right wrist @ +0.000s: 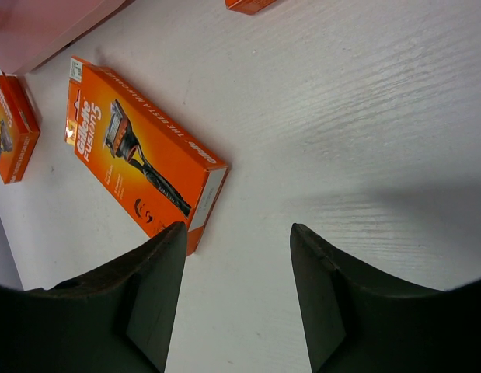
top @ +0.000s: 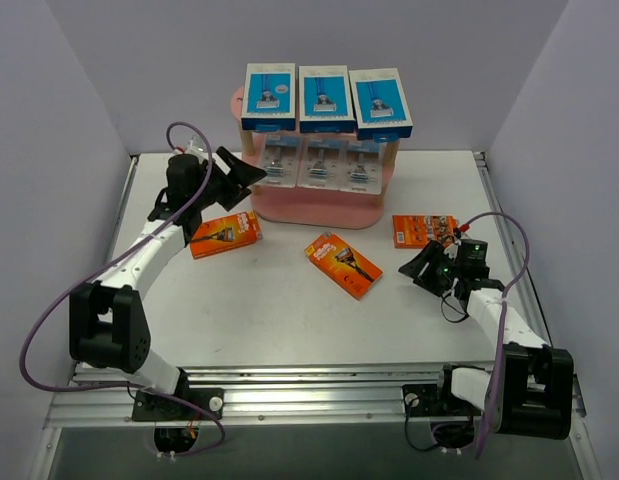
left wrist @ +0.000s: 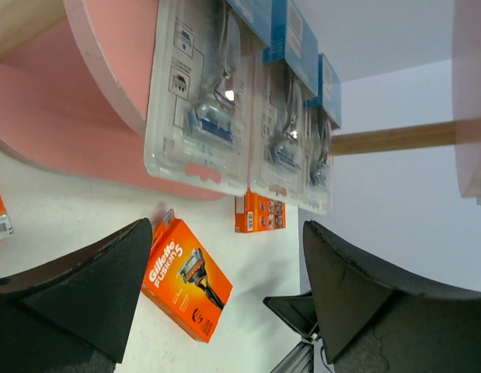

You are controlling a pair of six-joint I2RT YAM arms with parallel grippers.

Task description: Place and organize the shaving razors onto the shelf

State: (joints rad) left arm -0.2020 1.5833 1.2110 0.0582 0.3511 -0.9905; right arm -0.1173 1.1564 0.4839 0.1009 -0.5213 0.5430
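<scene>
Pink three-tier shelf with pale wooden posts, far centre of white counter. The top board is mostly hidden under three blue-and-white razor boxes laid side by side. Three clear grey blister packs stand in a row beneath; their footing is hidden.

Three orange razor cards lie on the counter:
- Left card: just beside the left end effector, jaws wide, empty.
- Centre card: bare counter all round.
- Right card: right end obscured by wiring of the right arm.

Right end effector: jaws apart, empty, near the counter's right edge.
</scene>
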